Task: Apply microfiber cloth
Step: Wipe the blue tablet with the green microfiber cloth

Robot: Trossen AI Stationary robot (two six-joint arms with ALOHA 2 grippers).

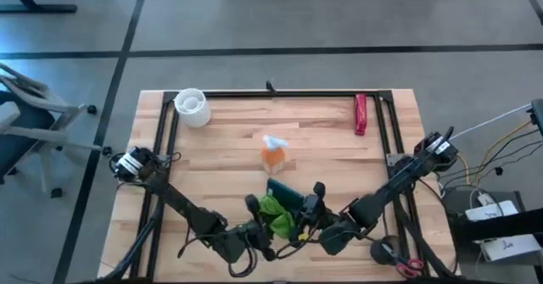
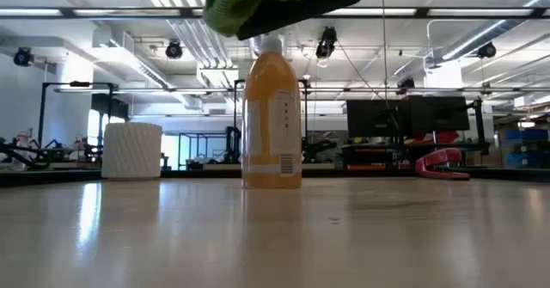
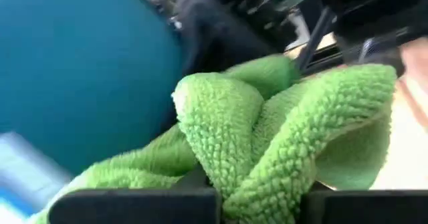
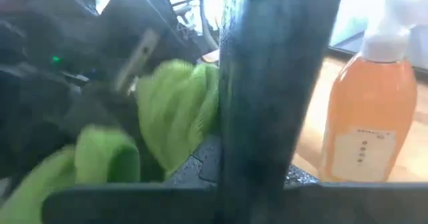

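Note:
The lime-green microfiber cloth (image 1: 275, 213) is bunched up in the air near the table's near edge, against a dark rectangular slab (image 1: 285, 193). In the low view both hang well above the tabletop: cloth (image 2: 249, 0), slab (image 2: 318, 3). My left gripper (image 1: 257, 223) is shut on the cloth, seen close up in its wrist view (image 3: 267, 150). My right gripper (image 1: 310, 209) is shut on the slab (image 4: 274, 70), which stands edge-on between its fingers. The orange bottle (image 1: 273, 155) with a white top stands upright on the table just beyond them. My left gripper pinches a bunched fold of the cloth (image 3: 257, 177), several layers thick, between its two fingers. The cloth is lifted clear of the table, and its loose folds bulge out beyond the fingers beside the slab's face (image 3: 73, 70). My right gripper pinches the slab between its two fingers, which lie across the slab's lower part (image 4: 267, 164). The slab is lifted clear of the table and stands edge-on in the hold. The fingers themselves are plainly seen on both sides of the slab.
A white ribbed cup (image 1: 192, 107) stands at the far left of the table and a red object (image 1: 361, 114) lies at the far right. A black frame (image 1: 280, 93) runs along the table's far edge and sides. Bare wood (image 1: 221, 148) lies around the bottle.

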